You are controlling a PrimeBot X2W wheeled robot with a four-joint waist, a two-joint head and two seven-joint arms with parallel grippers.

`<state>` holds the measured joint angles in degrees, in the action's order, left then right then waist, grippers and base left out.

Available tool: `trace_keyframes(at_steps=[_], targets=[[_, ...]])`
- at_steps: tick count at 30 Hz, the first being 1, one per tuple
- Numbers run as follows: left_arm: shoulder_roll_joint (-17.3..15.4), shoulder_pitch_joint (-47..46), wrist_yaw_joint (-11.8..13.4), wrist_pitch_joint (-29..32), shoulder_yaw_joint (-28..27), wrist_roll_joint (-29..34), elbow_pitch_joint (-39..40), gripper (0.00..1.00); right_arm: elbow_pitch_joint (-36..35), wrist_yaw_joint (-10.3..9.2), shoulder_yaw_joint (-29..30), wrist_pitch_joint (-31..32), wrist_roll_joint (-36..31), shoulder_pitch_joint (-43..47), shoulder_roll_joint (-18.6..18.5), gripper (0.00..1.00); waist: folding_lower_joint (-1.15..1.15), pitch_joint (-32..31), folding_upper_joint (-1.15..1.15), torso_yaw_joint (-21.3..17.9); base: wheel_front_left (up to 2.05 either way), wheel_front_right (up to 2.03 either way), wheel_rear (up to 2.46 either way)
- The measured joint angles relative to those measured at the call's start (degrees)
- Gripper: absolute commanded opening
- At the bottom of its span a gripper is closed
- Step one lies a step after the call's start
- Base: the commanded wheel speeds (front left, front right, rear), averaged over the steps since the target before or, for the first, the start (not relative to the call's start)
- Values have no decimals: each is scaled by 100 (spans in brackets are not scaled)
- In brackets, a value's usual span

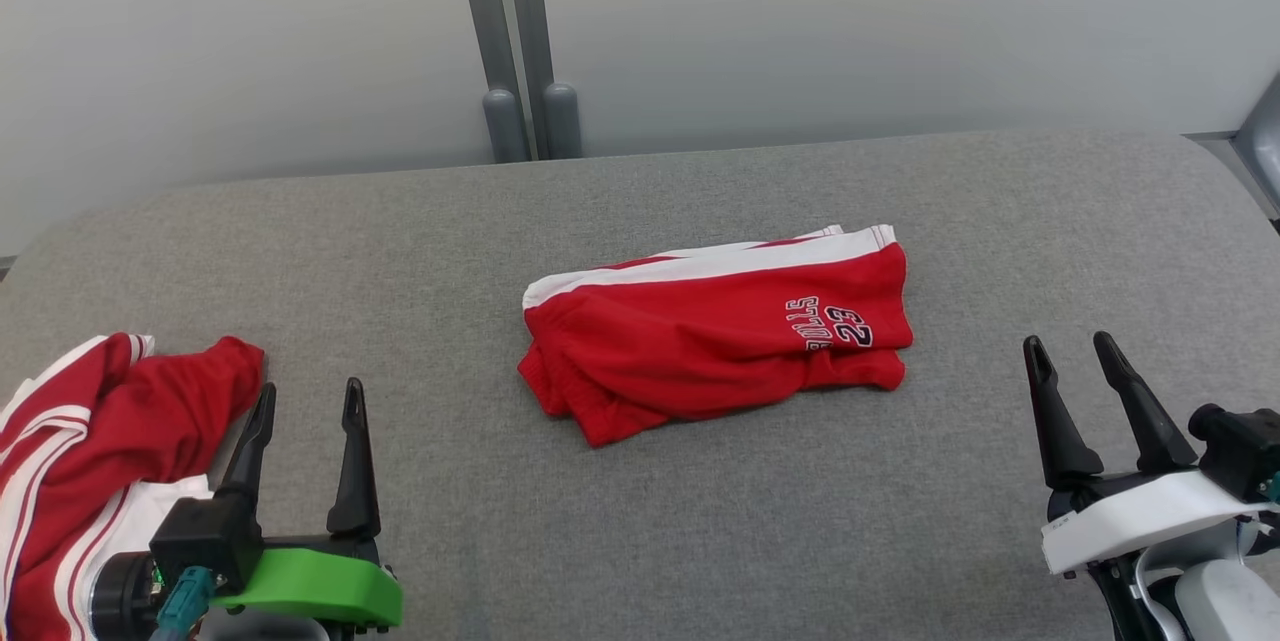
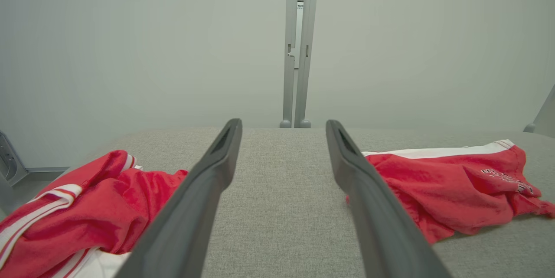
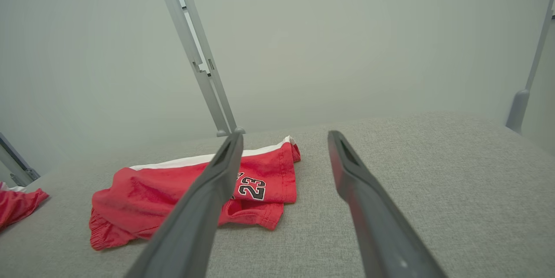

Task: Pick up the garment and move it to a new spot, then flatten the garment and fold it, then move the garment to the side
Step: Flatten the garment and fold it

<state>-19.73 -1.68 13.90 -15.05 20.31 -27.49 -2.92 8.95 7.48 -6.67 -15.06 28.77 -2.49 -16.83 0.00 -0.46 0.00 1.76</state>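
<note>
Since the red shorts (image 1: 715, 336) sit folded but rumpled in the middle of the table (image 1: 700, 521), I figure the moving, flattening and folding are still left | left gripper (image 1: 308, 391) and right gripper (image 1: 1069, 343) both spread wide, empty, parked either side, clear of the cloth | red-white heap (image 1: 90, 441) beside left one

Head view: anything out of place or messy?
Nothing damaged. The red shorts with white side stripe lie folded in the middle of the grey fabric surface, though the fold is rumpled and skewed. A crumpled red-and-white garment heap sits unfolded beside the open left gripper.
</note>
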Motion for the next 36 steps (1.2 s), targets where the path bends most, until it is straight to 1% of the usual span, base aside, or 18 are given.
trace_keyframes(at_steps=[8, 10, 14, 17, 19, 20, 22, 25, 31, 36], targets=[[400, 112, -478, 0, -325, 349, -171, 100, 376, 0, -168, 0, 85, -13, -89, 100, 0, 9, 0, 95, 0, 0, 0], [534, 117, -639, 0, -402, 454, -256, 100, 613, 0, -316, 3, 157, -202, -143, 100, 0, 40, 0, 153, 0, 0, 0], [688, 100, -788, 0, -448, 602, -292, 100, 976, 0, -488, 204, 293, -694, -247, 100, 0, 115, 0, 254, 0, 0, 0], [825, 13, -901, 0, -459, 686, -314, 100, 1312, 0, -572, 576, 497, -1209, -315, 100, 0, 222, 0, 377, 0, 0, 0], [900, -74, -981, 0, -479, 736, -335, 100, 1592, 0, -641, 969, 769, -1550, -337, 100, 0, 305, 0, 490, 0, 0, 0], [936, -103, -1006, 0, -492, 749, -350, 100, 1725, 0, -683, 1121, 779, -1674, -377, 100, 0, 339, 0, 539, 0, 0, 0], [1034, -170, -1090, 0, -502, 790, -404, 100, 2069, 0, -646, 1464, 1000, -2029, -447, 100, 0, 436, 0, 683, 0, 0, 0], [1149, -269, -1184, 0, -535, 886, -464, 100, 2507, 0, -598, 1871, 1147, -2443, -525, 100, 0, 573, 0, 872, 0, 0, 0], [1318, -418, -1339, 0, -624, 989, -523, 100, 3355, 0, -448, 2597, 1585, -2993, -620, 100, 0, 882, 0, 1226, 0, 0, 0], [1415, -489, -1441, 0, -743, 1051, -577, 100, 3854, 0, -471, 3348, 2108, -3176, -559, 100, 0, 1117, 0, 1506, 0, 0, 0]])
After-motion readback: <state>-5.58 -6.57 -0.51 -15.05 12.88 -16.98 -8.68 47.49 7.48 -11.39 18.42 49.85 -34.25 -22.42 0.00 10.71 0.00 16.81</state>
